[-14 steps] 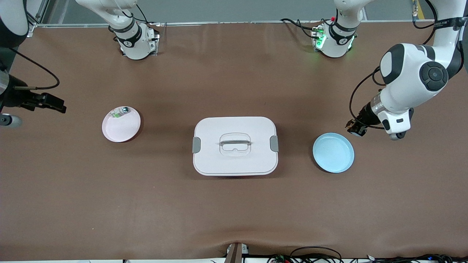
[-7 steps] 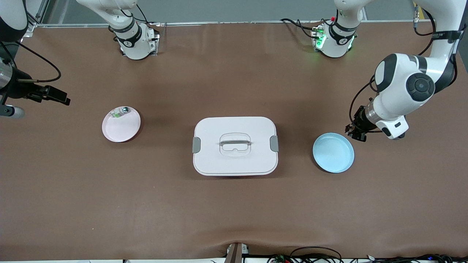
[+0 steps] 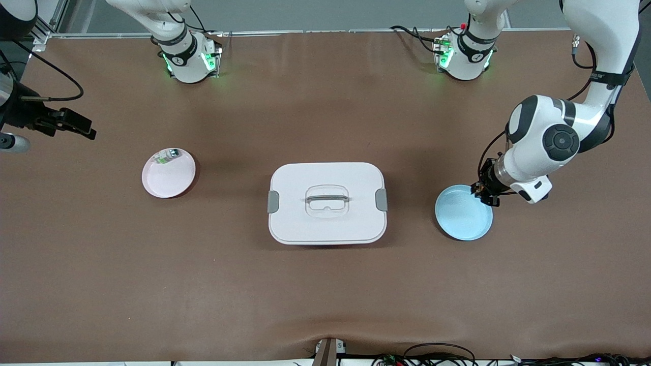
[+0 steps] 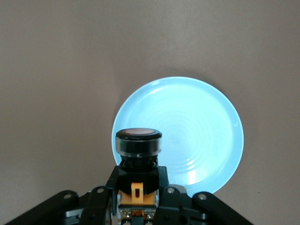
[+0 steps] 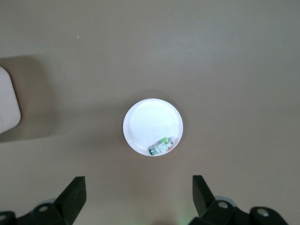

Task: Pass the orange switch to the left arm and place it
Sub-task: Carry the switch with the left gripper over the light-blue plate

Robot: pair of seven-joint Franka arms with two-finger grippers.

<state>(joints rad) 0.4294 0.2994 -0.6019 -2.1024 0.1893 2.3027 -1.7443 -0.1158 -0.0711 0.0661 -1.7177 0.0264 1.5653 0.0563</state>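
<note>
Front view is catching the left claw (image 3: 486,194) only partly, its tips tucked under the white wrist, so the grip is hard to read there. Left wrist view is settling it: the left claw (image 4: 137,206) is pinching the orange switch (image 4: 138,150), black body w/ orange face up, hanging over the edge of the blue plate (image 4: 206,136). That plate (image 3: 460,218) is lying bare inside, toward the left arm's end of the counter (image 3: 325,295).

Right claw (image 3: 76,127) is waiting at the frame's edge, arm mostly cut off, over bare counter near the right arm's end. Right wrist view is showing its fingers (image 5: 72,197) spread wide w/ nothing between, above the pink plate (image 5: 145,122). That pink plate (image 3: 170,178) is carrying a small white-and-green part (image 3: 167,156) against its rim; details too small to make out.

White box (image 3: 327,203) is sitting lid-on between the two plates, well apart from both, w/ open counter all round.
</note>
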